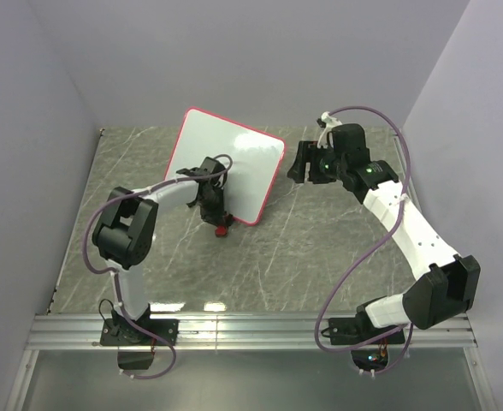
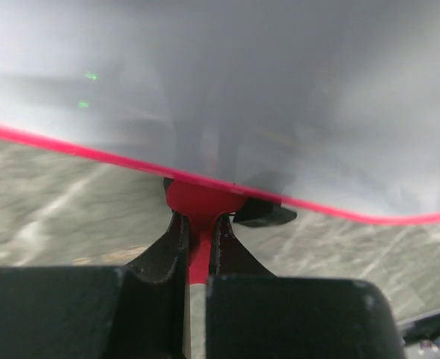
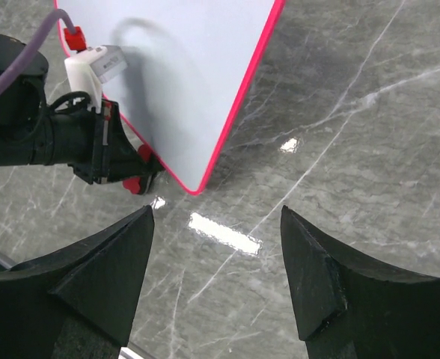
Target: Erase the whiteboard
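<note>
light: bright, even | glare: white streaks on table (image 3: 224, 232) | left wrist: blurred

Your two arms wear one livery: the left arm (image 1: 136, 227) and the right arm (image 1: 410, 231) both have glossy white link shells between bulky black joint housings; each has a black base plate (image 1: 139, 332) at its foot; a pale purple cable (image 1: 87, 248) loops along the left one, and a second cable (image 1: 378, 112) of the same colour arcs over the right; small green lights (image 1: 367, 169) glow on the right arm's black housings; the left gripper (image 2: 199, 235) has matt black fingers; so has the right gripper (image 3: 216, 224), whose fingers are broad, faceted wedges; by the left wrist you see a white plug (image 3: 93, 63), seemingly red-tipped where the cable enters.
</note>
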